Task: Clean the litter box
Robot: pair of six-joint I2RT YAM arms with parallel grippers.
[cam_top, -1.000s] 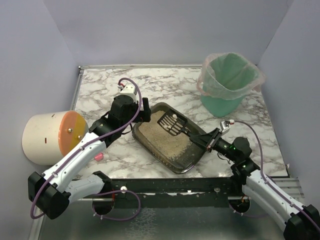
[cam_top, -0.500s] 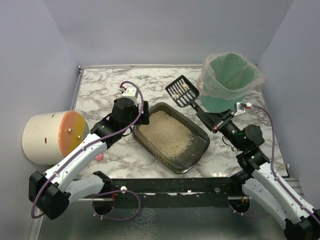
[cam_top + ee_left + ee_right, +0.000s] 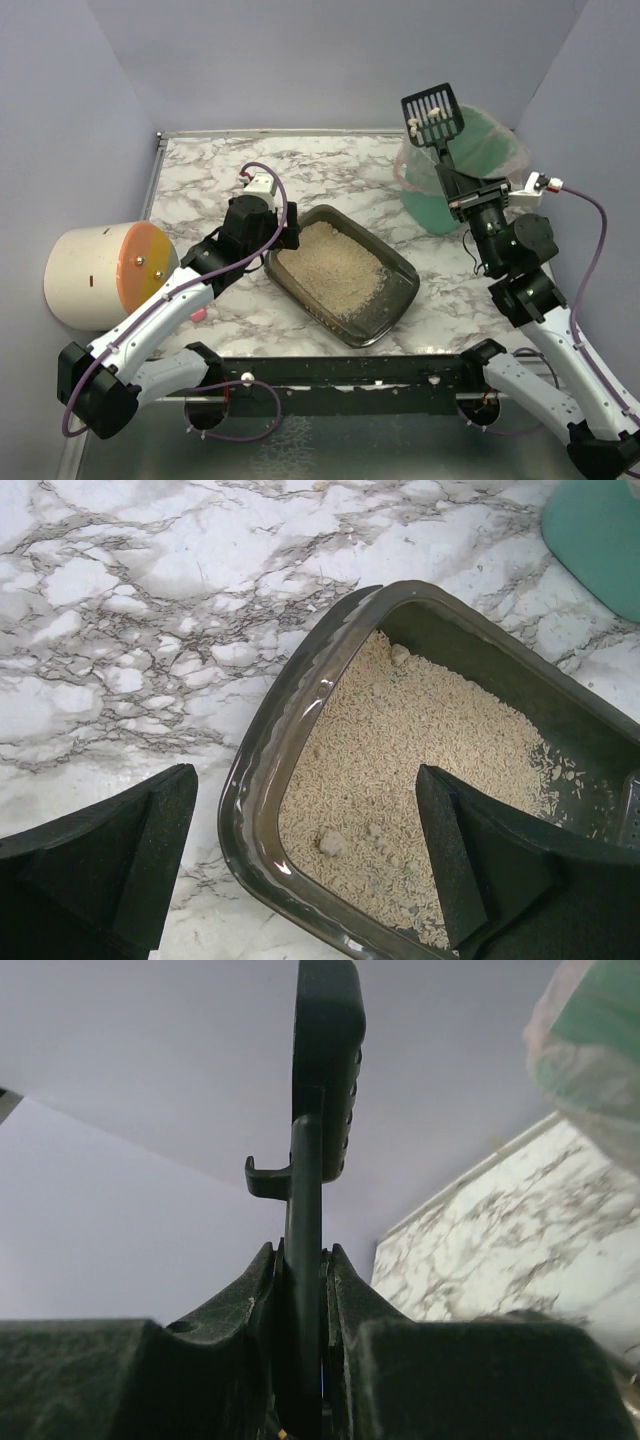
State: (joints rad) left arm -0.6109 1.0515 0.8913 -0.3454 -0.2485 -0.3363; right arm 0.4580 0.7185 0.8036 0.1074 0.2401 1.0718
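The litter box [image 3: 397,303], a dark tray of beige litter, lies at an angle mid-table. My left gripper [image 3: 286,232] is open at its left corner. In the left wrist view the gripper [image 3: 305,780] straddles the tray rim [image 3: 262,770], one finger outside and one over the litter, where a small clump [image 3: 330,842] lies. My right gripper [image 3: 470,200] is shut on the handle of the black slotted scoop [image 3: 433,112]. The scoop is raised high at the left rim of the green bin [image 3: 425,200] and carries pale clumps. The right wrist view shows the scoop [image 3: 325,1060] edge-on, clamped in the gripper [image 3: 303,1260].
A cream cylinder with an orange face [image 3: 100,272] lies at the left table edge, with a small pink thing [image 3: 198,314] near it. Purple walls enclose the marble table [image 3: 200,180] on three sides. A black rail [image 3: 350,370] runs along the near edge.
My right arm lifted the scoop out of the litter box and swung it up and right to the bin. The left arm has barely moved.
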